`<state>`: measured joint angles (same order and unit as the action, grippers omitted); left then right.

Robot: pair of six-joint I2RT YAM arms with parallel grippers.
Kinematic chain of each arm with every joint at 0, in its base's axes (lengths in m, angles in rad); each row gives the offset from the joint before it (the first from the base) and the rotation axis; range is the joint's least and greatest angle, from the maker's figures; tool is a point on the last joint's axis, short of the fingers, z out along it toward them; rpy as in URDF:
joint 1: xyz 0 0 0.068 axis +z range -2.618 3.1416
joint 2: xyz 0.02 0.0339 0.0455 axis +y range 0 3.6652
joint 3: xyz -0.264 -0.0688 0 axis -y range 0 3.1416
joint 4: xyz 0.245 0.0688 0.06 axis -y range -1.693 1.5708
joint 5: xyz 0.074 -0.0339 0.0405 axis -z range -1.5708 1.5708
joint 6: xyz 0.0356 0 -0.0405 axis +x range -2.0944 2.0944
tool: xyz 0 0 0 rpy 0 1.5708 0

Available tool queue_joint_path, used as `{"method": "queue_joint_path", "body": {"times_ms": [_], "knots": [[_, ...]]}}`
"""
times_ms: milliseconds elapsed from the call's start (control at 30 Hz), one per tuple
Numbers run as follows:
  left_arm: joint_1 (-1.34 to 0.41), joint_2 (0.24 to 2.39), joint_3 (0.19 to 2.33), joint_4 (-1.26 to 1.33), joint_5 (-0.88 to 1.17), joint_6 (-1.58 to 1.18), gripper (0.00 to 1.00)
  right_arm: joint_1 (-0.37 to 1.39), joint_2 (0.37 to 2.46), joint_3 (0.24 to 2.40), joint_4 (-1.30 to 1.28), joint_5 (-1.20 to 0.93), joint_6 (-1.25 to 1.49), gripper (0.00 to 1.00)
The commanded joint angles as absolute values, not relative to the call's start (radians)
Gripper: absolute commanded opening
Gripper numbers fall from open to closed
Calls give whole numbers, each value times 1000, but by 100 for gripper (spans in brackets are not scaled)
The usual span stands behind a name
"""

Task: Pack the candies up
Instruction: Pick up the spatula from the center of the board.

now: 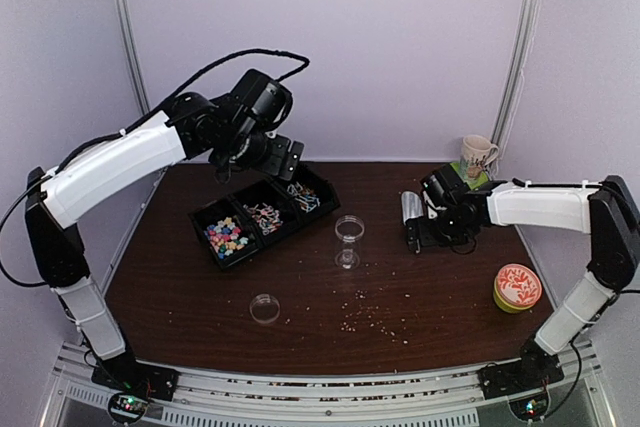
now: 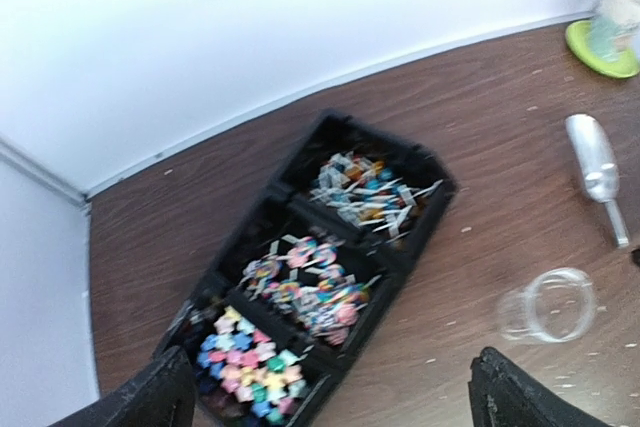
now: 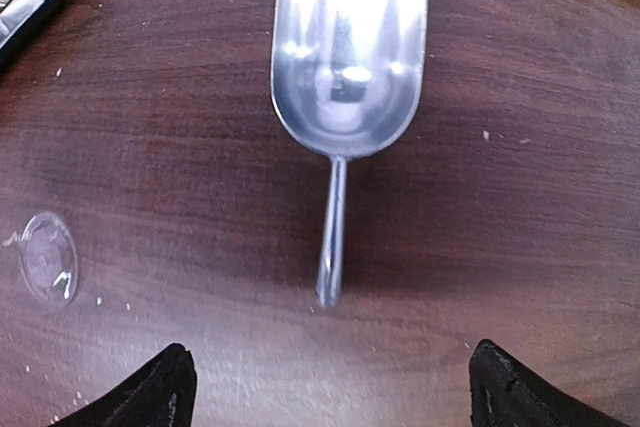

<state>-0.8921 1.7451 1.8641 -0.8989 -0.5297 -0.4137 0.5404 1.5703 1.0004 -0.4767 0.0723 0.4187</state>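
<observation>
- The left claw (image 2: 332, 387) hangs high over the left half of the table (image 1: 200, 287), spread wide and holding nothing. It is best kept up there, out of the path to the tray.
- The candies (image 2: 245, 367) fill the near-left compartment of the black tray (image 2: 425, 172). Swirl lollipops (image 2: 305, 282) are in the middle compartment and wrapped sticks (image 2: 370, 187) in the far one, so a scoop should dip only into the near end.
- A clear lid (image 1: 265, 307) lies flat near the front of the table, well apart from the tray.
- The clear cup (image 1: 348, 237) stands upright and uncovered just right of the tray. It looks light, so it could tip if nudged.
- Pale crumbs (image 1: 372, 319) are scattered in front of the cup; they are not for packing.
- The metal scoop (image 3: 348, 57) lies flat with its bowl pointing away and its thin handle (image 3: 332, 237) towards the right claw.
- The right claw (image 3: 330, 377) is wide and empty just behind the handle's end. The likely step is taking the scoop: come down centred on the handle and close squarely, since so slim a handle may roll or slip.
- A mug (image 1: 478, 155) on a green coaster (image 2: 600, 52) stands behind the right arm, and an orange-lidded tub (image 1: 517, 287) sits near the right front, both clear of the route.
</observation>
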Motion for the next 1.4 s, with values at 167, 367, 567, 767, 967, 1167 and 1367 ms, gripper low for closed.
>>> {"method": "queue_joint_path", "body": {"times_ms": [167, 367, 567, 767, 967, 1167, 1367], "knots": [[-880, 1642, 1651, -874, -687, -466, 98, 498, 1761, 1118, -462, 22, 468, 87], [-875, 1599, 1542, -849, -687, -493, 98, 488, 1834, 1159, -477, 33, 500, 85], [-867, 1552, 1461, -800, -668, -506, 98, 487, 1892, 1199, -480, 37, 510, 78], [-853, 1521, 1412, -776, -644, -532, 98, 486, 1931, 1205, -474, 49, 528, 65], [-848, 1498, 1378, -761, -644, -539, 98, 486, 1940, 1185, -459, 76, 526, 45], [-828, 1484, 1356, -758, -620, -571, 98, 487, 1908, 1151, -435, 80, 510, 24], [-824, 1479, 1351, -749, -577, -556, 98, 489, 1856, 1122, -427, 78, 461, 10]]}}
